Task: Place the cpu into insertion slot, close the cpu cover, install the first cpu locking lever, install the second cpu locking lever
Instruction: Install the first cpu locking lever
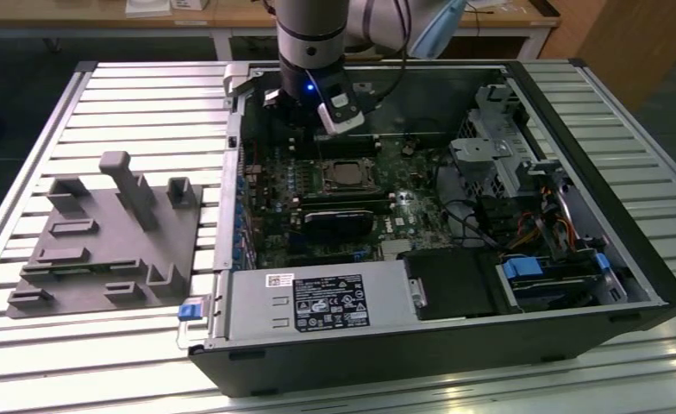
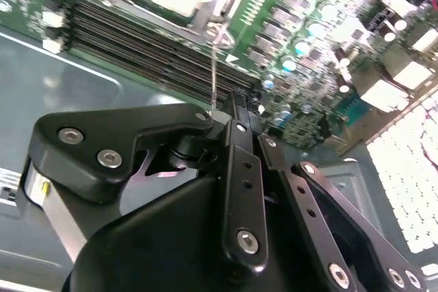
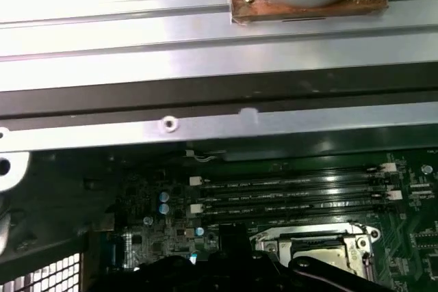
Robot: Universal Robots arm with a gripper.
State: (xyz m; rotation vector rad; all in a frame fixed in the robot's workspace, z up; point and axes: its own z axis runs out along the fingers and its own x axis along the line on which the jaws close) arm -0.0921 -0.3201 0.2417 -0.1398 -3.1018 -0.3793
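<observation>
Exterior view first: open computer case (image 1: 430, 358) lying on the slatted desk (image 1: 142, 103), arm reaching down into it. The cpu (image 1: 344, 178) sits in the insertion slot (image 1: 345, 161), grey-bronze top up, in the middle of the green board. First wrist view gives me the cpu cover (image 3: 356, 244) lying flat around the chip, so I judge placement done and the cover down. Second wrist view: end effector (image 2: 227, 109) hangs just beside the socket, over the memory slots (image 2: 137, 39). A thin silvery locking lever (image 2: 214, 66) runs from the socket edge right to its tip, touching or so near that I cannot separate them. The end effector is closed; whether it is clamped on that rod, I cannot tell. My read: the work is at the lever stage, with this lever not latched. Which of the two it is, and how the other one stands, I cannot make out. Writing: a large label (image 1: 328, 304) on the silver power supply (image 1: 258, 310) at the case's near edge, plus a small white sticker (image 1: 280, 279) to the left of it, print on both too small to read. Board markings likewise illegible. Grey moulded fixture (image 1: 108, 250) on the desk at the exterior view's left, apart from the case.
</observation>
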